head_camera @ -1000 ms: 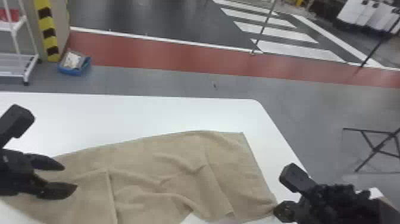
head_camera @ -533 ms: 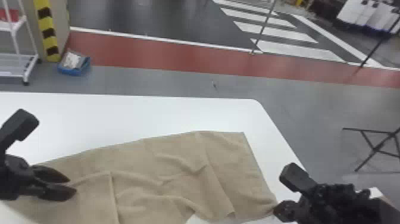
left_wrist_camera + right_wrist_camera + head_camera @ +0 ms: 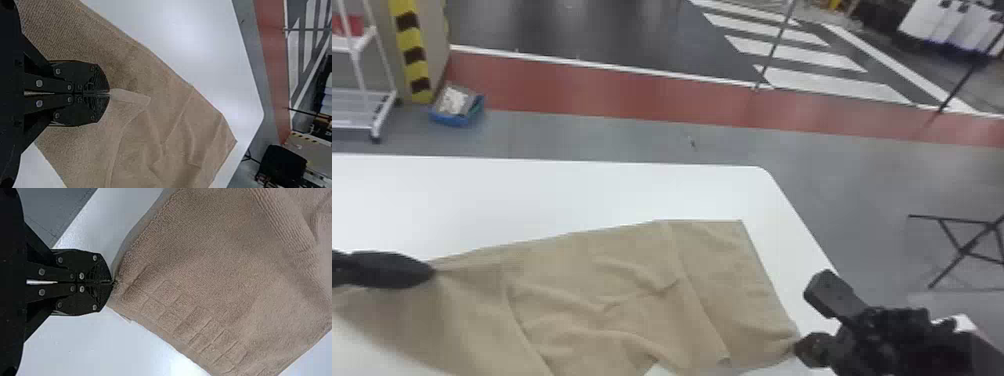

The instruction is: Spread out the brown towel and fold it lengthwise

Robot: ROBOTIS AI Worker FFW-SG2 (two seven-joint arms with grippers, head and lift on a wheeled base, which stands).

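right gripper (image 3: pixel 798 346): while it sits at the near right corner of the brown towel (image 3: pixel 612 285), its jaws pinch that corner
left gripper (image 3: pixel 434 271): toward the towel's left end, jaws pinching cloth, a crease running from the tips
brown towel: wrinkled, across the near part of the white table (image 3: pixel 532 195)
blue bin (image 3: pixel 448 120): on the floor, far left
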